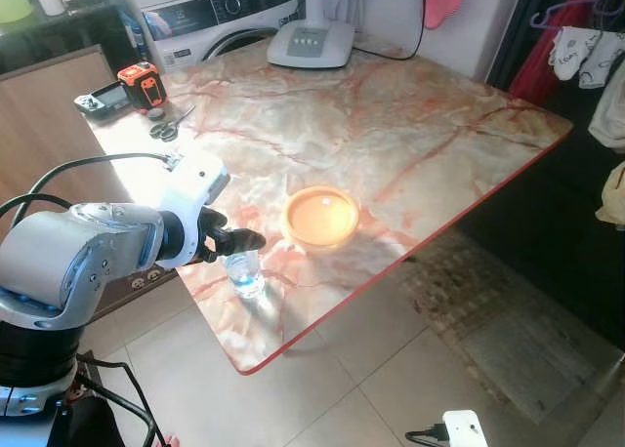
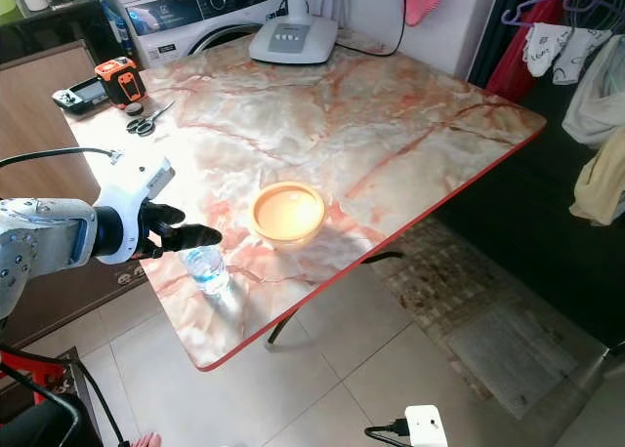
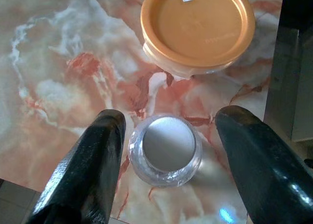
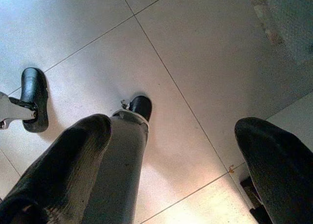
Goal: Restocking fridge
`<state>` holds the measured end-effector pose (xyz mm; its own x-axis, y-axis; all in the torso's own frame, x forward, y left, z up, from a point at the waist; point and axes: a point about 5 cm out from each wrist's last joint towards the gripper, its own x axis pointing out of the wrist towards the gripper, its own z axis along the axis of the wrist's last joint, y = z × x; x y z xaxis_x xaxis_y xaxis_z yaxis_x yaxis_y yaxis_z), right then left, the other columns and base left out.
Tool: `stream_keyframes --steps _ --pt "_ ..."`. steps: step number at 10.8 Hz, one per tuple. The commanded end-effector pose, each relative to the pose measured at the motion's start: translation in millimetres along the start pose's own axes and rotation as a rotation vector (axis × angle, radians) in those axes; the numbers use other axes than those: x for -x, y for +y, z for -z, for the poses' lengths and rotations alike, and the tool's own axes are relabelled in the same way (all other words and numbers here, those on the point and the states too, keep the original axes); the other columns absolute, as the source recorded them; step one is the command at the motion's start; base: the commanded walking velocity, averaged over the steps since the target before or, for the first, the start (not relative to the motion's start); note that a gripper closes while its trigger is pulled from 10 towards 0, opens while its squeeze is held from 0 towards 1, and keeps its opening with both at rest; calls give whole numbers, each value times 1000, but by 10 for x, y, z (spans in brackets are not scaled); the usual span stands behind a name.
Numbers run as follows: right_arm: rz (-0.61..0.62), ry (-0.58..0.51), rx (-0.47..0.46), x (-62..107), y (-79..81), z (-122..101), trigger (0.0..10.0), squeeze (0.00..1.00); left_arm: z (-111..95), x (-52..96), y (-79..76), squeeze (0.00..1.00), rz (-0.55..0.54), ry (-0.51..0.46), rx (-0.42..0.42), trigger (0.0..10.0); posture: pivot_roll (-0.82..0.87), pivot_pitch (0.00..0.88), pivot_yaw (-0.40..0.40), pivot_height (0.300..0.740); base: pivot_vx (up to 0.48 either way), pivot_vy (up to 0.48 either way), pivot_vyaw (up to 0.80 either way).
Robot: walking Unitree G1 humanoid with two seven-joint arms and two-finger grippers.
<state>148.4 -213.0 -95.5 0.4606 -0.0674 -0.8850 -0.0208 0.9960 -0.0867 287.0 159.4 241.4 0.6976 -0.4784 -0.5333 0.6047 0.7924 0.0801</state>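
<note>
A small clear water bottle (image 1: 244, 272) with a white cap (image 3: 168, 144) stands near the front corner of the marble table (image 1: 391, 125). My left gripper (image 3: 168, 155) hovers just above it, open, one black finger (image 3: 90, 170) on each side of the cap and not touching it. Just beyond the bottle sits a round orange-lidded container (image 1: 320, 217), also seen as the orange lid (image 3: 197, 26) in the left wrist view. My right gripper (image 4: 171, 170) hangs open over the tiled floor beside my leg.
At the table's far left lie scissors (image 1: 168, 128), an orange tape measure (image 1: 142, 84) and a black handheld device (image 1: 101, 100). A white fan base (image 1: 311, 43) stands at the back. Clothes (image 2: 576, 57) hang to the right; a white charger (image 1: 463, 427) lies on the floor.
</note>
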Motion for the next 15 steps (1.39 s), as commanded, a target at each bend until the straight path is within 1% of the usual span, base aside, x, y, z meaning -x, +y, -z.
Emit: stream_keyframes --steps 1,4,7,8,9,10,11,12,14,15 --pt "-2 11 10 4 10 41 10000 0 3 9 -12 0 6 11 -25 10000 151 77 25 740 0 0 0" --pt "-9 11 19 2 33 37 10000 0 55 29 -13 0 11 51 -47 10000 154 65 29 740 0 0 0" --pt "-11 9 19 0 43 35 10000 0 67 18 -17 0 16 56 -58 10000 151 55 31 740 0 0 0" --pt "-12 10 21 0 44 35 10000 0 71 11 -20 0 20 56 -58 9098 149 56 28 740 0 0 0" --pt "-13 10 23 0 44 33 10000 0 79 4 -16 0 19 55 -58 4941 150 60 27 740 0 0 0" --pt "-13 9 23 0 43 32 10000 0 84 2 -12 0 17 56 -58 4941 150 61 27 740 0 0 0" --pt "-12 8 21 0 42 31 10000 0 91 -3 -6 0 15 57 -56 6392 150 63 27 740 0 0 0" --pt "-11 5 19 0 41 28 10000 0 93 -8 1 0 8 59 -59 10000 148 65 27 740 0 0 0" --pt "-12 4 20 0 41 26 10000 0 92 -8 8 0 0 62 -68 10000 151 66 27 740 0 0 0" --pt "-13 5 21 0 42 25 10000 0 99 -9 39 0 -27 68 -74 10000 152 69 26 740 0 0 0"
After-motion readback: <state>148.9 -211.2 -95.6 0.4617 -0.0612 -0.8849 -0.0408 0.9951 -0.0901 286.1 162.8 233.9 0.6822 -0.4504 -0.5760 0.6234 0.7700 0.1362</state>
